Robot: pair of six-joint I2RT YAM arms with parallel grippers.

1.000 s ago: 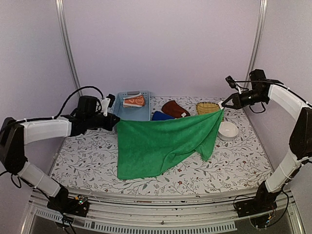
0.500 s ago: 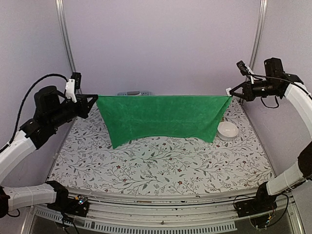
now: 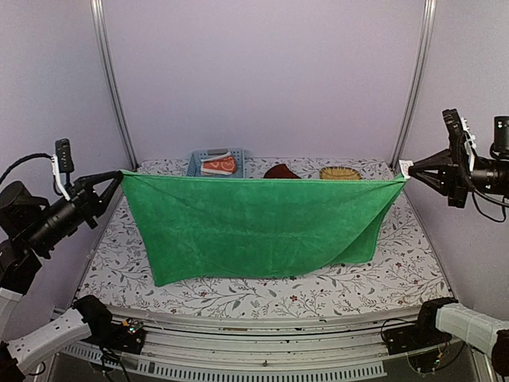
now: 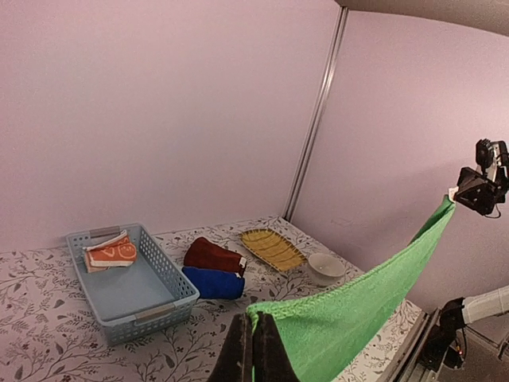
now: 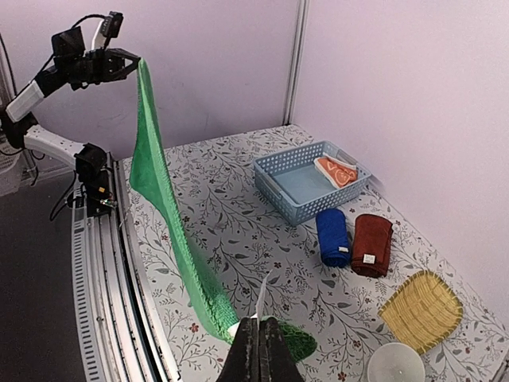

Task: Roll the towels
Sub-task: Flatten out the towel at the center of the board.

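Change: since a second ago both arms have swung outward and upward, lifting the green towel (image 3: 254, 227) off the table (image 3: 262, 296), where its lower part then lay. It is now spread wider and hangs nearer the front edge than half a second ago.
Towel place: it hangs in the air between the two grippers, over the front half of the table.
Long axis: it runs left to right across the table, roughly level, with the top edge pulled into a straight taut line.
Short axis: it drops downward from that edge, so the broad face is towards the top camera.
Lower hem: it is nearly level. The left side edge slants inward going down, and the right side edge slants down and inward from the right gripper. Whether the hem touches the table cannot be told.
Left gripper (image 3: 118, 177): its jaws are pinched together on the towel's top left corner.
Right gripper (image 3: 407, 169): its jaws are closed tight on the top right corner, with a white tag showing at the pinch.
Orange towel (image 4: 110, 253): it lies folded in the far end of the light blue basket (image 4: 151, 312).
Maroon towel (image 4: 213, 256) and dark blue towel (image 4: 213, 283): both lie side by side on the table, just right of the basket.
Wicker tray (image 4: 273, 248): it sits to the right of the maroon towel, with a white bowl (image 4: 324, 267) near it.
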